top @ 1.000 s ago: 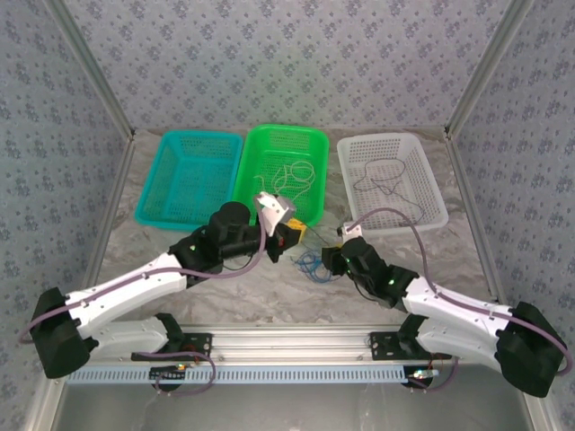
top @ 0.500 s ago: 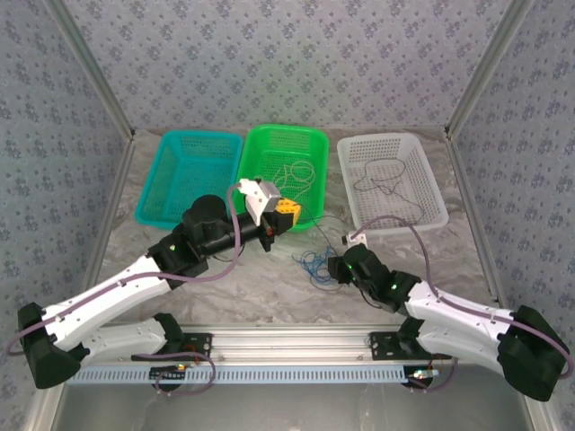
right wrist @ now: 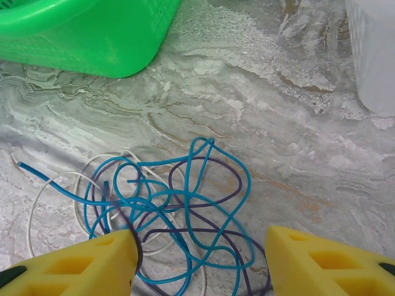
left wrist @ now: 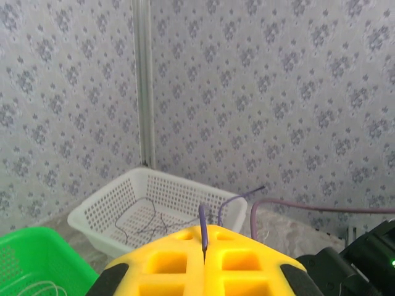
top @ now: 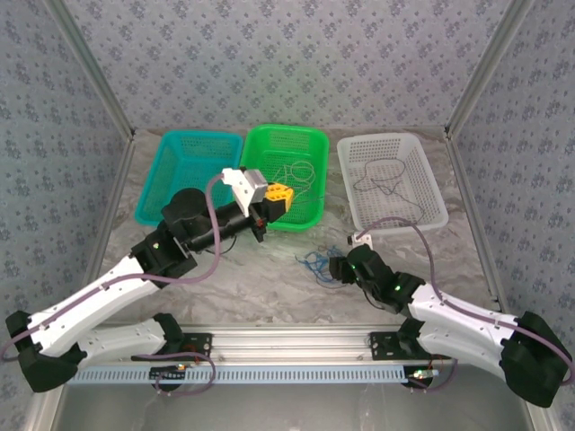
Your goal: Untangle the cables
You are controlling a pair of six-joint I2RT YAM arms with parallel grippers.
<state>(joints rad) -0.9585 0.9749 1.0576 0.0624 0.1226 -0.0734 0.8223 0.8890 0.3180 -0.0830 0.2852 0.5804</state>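
Left hand (left wrist: 204,245) pinches a purple cable (left wrist: 202,221) aloft, seemingly to draw it free; right hand (right wrist: 199,250) gapes astride the tangle (right wrist: 185,197).

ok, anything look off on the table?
Only the cable knot: blue, purple and whitish wires lie snarled on the bare table in front of the green basket, outside every basket, at the open right end effector. The left end effector is shut on one thin purple wire.
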